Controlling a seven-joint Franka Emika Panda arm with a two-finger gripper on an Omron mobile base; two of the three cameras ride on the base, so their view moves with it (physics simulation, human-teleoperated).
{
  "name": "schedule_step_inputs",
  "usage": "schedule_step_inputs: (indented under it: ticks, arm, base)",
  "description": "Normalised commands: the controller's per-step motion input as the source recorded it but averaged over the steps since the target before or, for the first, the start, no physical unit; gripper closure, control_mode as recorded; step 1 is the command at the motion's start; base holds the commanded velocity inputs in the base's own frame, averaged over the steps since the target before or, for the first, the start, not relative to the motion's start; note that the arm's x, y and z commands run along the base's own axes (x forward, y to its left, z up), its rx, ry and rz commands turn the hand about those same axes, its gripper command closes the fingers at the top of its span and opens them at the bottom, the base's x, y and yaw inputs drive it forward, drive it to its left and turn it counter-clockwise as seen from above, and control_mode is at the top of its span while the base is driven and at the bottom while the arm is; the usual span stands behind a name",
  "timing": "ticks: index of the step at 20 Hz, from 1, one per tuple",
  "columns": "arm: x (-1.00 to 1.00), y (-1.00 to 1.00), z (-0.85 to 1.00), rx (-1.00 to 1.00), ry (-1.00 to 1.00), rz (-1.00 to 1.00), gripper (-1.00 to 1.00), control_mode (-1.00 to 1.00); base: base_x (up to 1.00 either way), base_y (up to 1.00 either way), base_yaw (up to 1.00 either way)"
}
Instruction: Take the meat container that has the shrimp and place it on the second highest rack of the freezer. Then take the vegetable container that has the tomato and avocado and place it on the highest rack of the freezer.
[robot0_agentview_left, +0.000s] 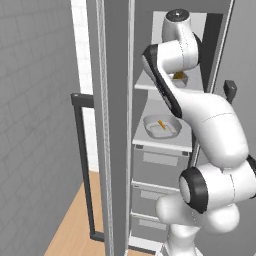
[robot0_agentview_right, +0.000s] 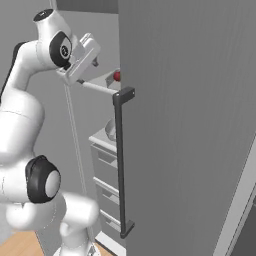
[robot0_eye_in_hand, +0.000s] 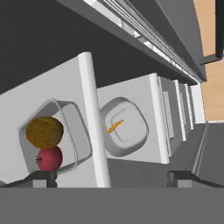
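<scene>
Hand view: gripper (robot0_eye_in_hand: 111, 177) wide open, empty.

Glossy white arm (robot0_agentview_left: 215, 130), rounded segments, dark joint rings

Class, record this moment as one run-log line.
shrimp container: second-highest rack | tomato-avocado container: highest rack | gripper: open, holding nothing, facing freezer

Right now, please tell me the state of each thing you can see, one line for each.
freezer: door open, shelves and drawers visible.
drawers: closed.
highest rack: carries the vegetable container.
vegetable container: holds the tomato and avocado, no lid.
meat container: on the shelf below, holds the shrimp, no lid.
gripper: open, empty, apart from both containers.
</scene>
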Motion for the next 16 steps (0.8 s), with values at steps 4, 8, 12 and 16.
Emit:
schedule_step_inputs:
  ticks: [4,8,12,16]
  arm:
    - [-1.00,0.03,-0.21,0.00,0.01,-0.01,-1.00,-1.00]
    - [-1.00,0.08,-0.37,0.00,0.08,-0.02,-1.00,-1.00]
    - [-1.00,0.06,-0.30,0.01,0.14,-0.01,-1.00,-1.00]
    - [-1.00,0.03,-0.41,0.01,0.16,-0.01,-1.00,-1.00]
  base:
    - [0.00,0.00,0.00]
    - [0.00,0.00,0.00]
    - [0.00,0.00,0.00]
    - [0.00,0.00,0.00]
